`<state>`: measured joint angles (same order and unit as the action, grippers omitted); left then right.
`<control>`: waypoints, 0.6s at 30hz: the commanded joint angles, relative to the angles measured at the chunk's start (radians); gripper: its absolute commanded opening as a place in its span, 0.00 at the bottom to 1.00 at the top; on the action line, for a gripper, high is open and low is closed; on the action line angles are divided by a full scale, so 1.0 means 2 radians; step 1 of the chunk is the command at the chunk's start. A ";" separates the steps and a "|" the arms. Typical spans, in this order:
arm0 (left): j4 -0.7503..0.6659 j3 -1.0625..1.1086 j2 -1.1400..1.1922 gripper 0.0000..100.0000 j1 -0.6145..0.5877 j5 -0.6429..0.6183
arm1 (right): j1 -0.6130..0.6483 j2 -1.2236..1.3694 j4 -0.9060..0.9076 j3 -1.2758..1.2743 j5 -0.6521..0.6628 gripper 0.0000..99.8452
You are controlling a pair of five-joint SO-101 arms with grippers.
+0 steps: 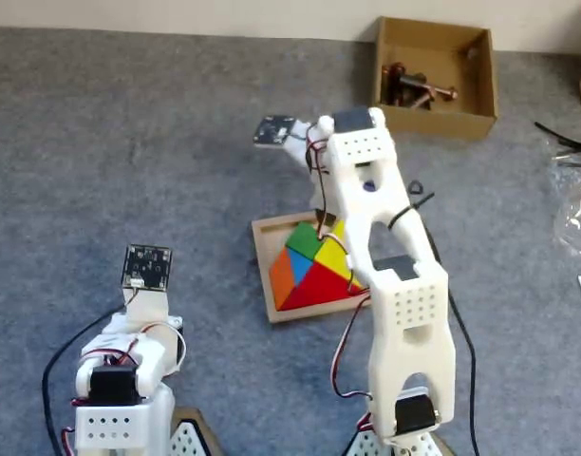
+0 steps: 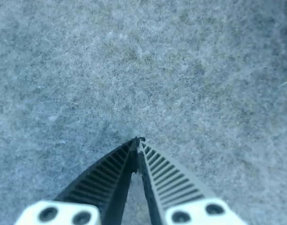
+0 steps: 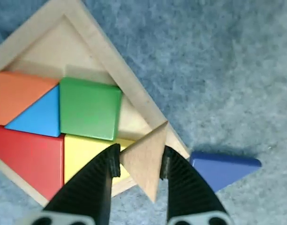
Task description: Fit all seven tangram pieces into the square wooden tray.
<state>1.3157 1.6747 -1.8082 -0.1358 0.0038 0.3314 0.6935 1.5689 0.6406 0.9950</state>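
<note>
The square wooden tray (image 1: 264, 271) lies on the grey carpet mid-table, with my right arm stretched over its far right part. In the right wrist view the tray (image 3: 102, 55) holds a green square (image 3: 89, 108), a light blue triangle (image 3: 38, 118), an orange piece (image 3: 16, 93), a red triangle (image 3: 26, 154) and a yellow piece (image 3: 85, 152). My right gripper (image 3: 139, 158) is shut on a plain wooden triangle (image 3: 146, 157) above the tray's rim. A dark blue triangle (image 3: 224, 168) lies on the carpet just outside that rim. My left gripper (image 2: 138, 141) is shut on nothing over bare carpet.
A cardboard box (image 1: 480, 81) with metal parts (image 1: 414, 87) stands at the back right. Black cables (image 1: 561, 142) and a clear plastic bag (image 1: 577, 223) lie at the right edge. The left arm (image 1: 129, 370) sits at the near left.
</note>
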 commanded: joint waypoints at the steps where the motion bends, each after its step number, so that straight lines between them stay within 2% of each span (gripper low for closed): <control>1: 0.002 0.011 -0.007 0.01 -0.007 -0.002 | 0.011 -0.040 -0.011 0.002 0.037 0.01; 4: 0.002 0.011 -0.007 0.01 -0.007 -0.002 | 0.011 -0.040 -0.007 0.000 0.084 0.01; 10: 0.002 0.011 -0.007 0.01 -0.007 -0.002 | 0.013 -0.039 -0.007 -0.010 0.119 0.01; 13: 0.002 0.011 -0.007 0.01 -0.007 -0.002 | 0.018 -0.040 -0.008 -0.042 0.161 0.01; 18: 0.002 0.011 -0.007 0.01 -0.007 -0.002 | 0.024 -0.040 -0.010 -0.081 0.188 0.07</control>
<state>1.3157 1.6747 -1.8082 -0.1358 0.0038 0.3652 0.6905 1.5551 0.4918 1.3449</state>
